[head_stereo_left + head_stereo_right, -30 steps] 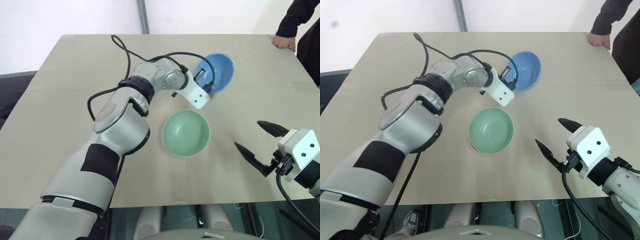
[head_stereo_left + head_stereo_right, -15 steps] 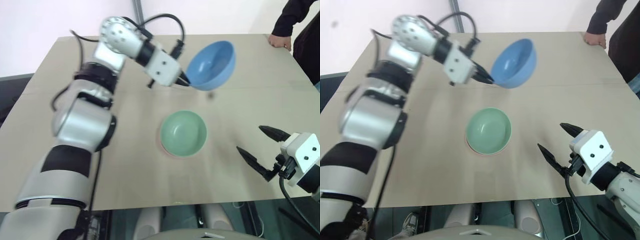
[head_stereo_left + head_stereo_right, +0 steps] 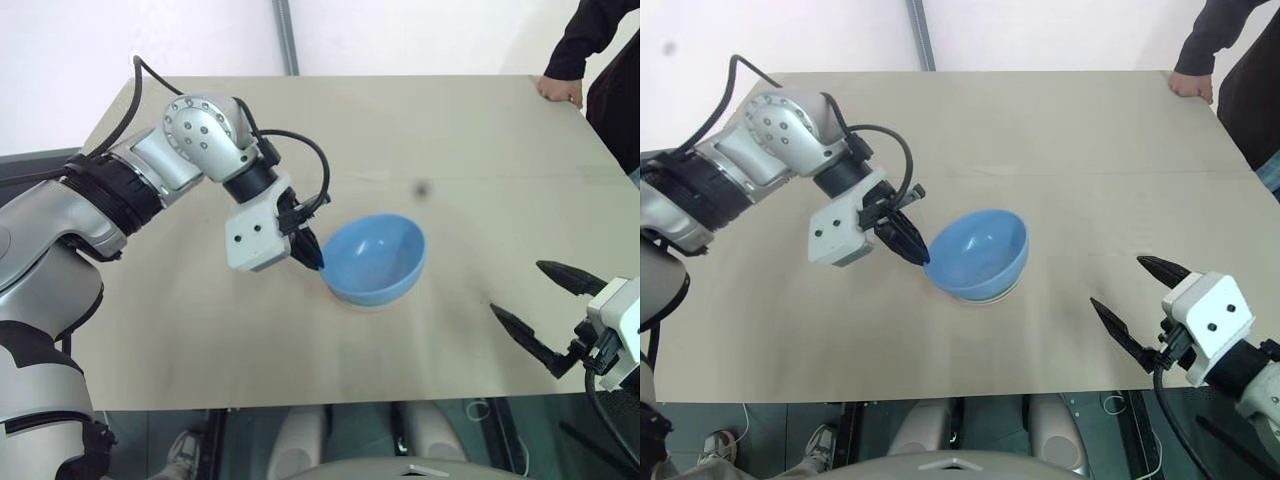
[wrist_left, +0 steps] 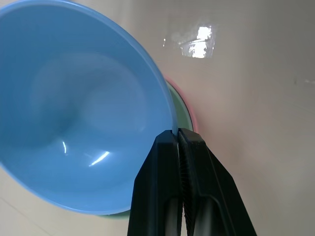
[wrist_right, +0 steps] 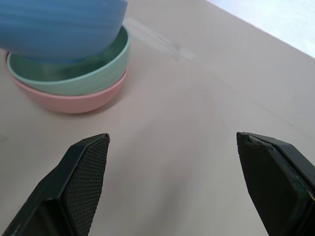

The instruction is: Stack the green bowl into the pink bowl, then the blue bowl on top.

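The blue bowl (image 3: 376, 258) hangs just over the stacked bowls at the table's middle, tilted, with my left gripper (image 3: 312, 258) shut on its left rim. Under it the green bowl (image 5: 74, 77) sits nested inside the pink bowl (image 5: 74, 100). The left wrist view shows my shut fingers (image 4: 170, 162) pinching the blue rim, with slivers of green (image 4: 181, 110) and pink (image 4: 191, 114) beyond it. My right gripper (image 3: 548, 309) stands open and empty near the table's front right edge, well clear of the bowls.
The tan table (image 3: 450, 140) stretches wide behind and to both sides of the bowls. A person in a dark sleeve rests a hand (image 3: 558, 88) on the far right corner. A grey post (image 3: 287, 40) rises behind the table.
My left gripper has carried the blue bowl from the far side of the table down and toward me, over the green and pink stack. The right gripper has moved a little toward the front right.
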Robot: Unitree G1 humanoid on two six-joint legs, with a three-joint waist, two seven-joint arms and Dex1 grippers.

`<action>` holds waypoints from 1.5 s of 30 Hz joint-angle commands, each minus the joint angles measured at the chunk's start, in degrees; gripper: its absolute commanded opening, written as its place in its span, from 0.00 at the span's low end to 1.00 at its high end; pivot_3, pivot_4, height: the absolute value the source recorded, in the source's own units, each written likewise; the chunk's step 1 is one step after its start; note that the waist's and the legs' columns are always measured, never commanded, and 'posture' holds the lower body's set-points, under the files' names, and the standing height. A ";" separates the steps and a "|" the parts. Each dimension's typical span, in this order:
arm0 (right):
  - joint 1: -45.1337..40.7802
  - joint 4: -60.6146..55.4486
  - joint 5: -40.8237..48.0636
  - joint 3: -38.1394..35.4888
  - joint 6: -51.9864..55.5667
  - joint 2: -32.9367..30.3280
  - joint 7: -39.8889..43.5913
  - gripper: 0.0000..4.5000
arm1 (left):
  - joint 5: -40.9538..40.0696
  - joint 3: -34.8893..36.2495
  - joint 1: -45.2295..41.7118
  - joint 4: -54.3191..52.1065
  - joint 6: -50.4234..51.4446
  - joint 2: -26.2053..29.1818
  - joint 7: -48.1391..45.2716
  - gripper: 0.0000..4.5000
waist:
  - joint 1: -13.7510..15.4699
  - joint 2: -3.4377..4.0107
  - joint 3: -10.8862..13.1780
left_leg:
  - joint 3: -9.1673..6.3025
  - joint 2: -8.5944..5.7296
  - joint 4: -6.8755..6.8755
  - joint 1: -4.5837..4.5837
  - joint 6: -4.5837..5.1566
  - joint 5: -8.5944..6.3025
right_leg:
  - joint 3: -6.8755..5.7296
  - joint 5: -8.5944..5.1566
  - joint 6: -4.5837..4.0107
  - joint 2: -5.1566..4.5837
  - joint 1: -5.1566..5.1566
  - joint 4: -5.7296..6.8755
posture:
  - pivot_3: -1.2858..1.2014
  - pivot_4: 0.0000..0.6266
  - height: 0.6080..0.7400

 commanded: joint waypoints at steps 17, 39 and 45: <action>-0.81 -1.49 6.77 -2.44 0.10 -1.51 2.91 1.00 | 5.89 6.01 -1.01 12.11 -4.70 -5.85 -0.21 0.01 | 0.00 0.00 0.00 | 0.02 0.01 -0.03 -0.19 0.00 0.00 | -0.01 -0.01 0.00 -0.02 -0.12 -0.17 | 0.52 0.24 1.00; -4.23 3.03 14.48 -7.24 1.70 -4.30 12.83 1.00 | 3.65 24.48 6.03 2.83 23.74 -0.96 1.71 0.56 | -0.06 0.00 0.01 | 0.00 0.03 -0.04 -0.19 0.01 0.00 | -0.04 -0.01 0.00 -0.02 -0.10 -0.18 | 0.52 0.24 1.00; -12.27 7.51 11.79 -0.54 3.67 -7.12 11.26 1.00 | -2.25 41.58 18.95 -10.43 57.26 3.00 17.36 0.56 | -0.75 0.09 -0.02 | -0.01 0.13 -0.13 -0.04 0.01 0.00 | 0.14 -0.02 0.01 0.00 -0.10 -0.17 | 0.52 0.24 1.00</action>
